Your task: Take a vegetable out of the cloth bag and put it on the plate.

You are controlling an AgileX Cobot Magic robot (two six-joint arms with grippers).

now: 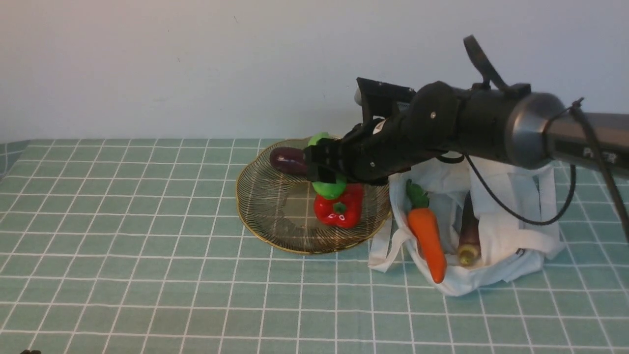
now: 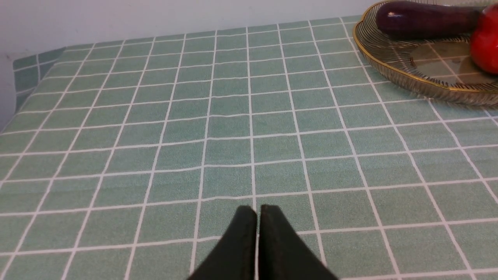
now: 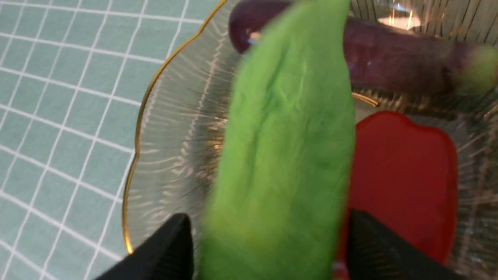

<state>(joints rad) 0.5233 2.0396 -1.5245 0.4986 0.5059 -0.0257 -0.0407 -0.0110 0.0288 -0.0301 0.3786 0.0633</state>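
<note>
The bright green vegetable [image 3: 288, 136] is blurred between my right gripper's [image 3: 268, 219] spread fingers, with a gap showing on each side of it. In the front view the vegetable [image 1: 330, 189] sits partly hidden behind that gripper [image 1: 319, 164], over the gold-rimmed glass plate [image 1: 265, 236] and against the red pepper [image 1: 344, 209]. The white cloth bag [image 1: 511, 231] lies to the right of the plate. My left gripper [image 2: 256, 212] is shut and empty, low over the tablecloth, well away from the plate [image 2: 389, 66].
A dark purple eggplant [image 1: 287, 160] lies at the back of the plate. An orange carrot [image 1: 427, 236] and a slender purple-brown root [image 1: 469, 231] lie in the bag's mouth. A white wall stands behind the green checked tablecloth [image 1: 147, 246].
</note>
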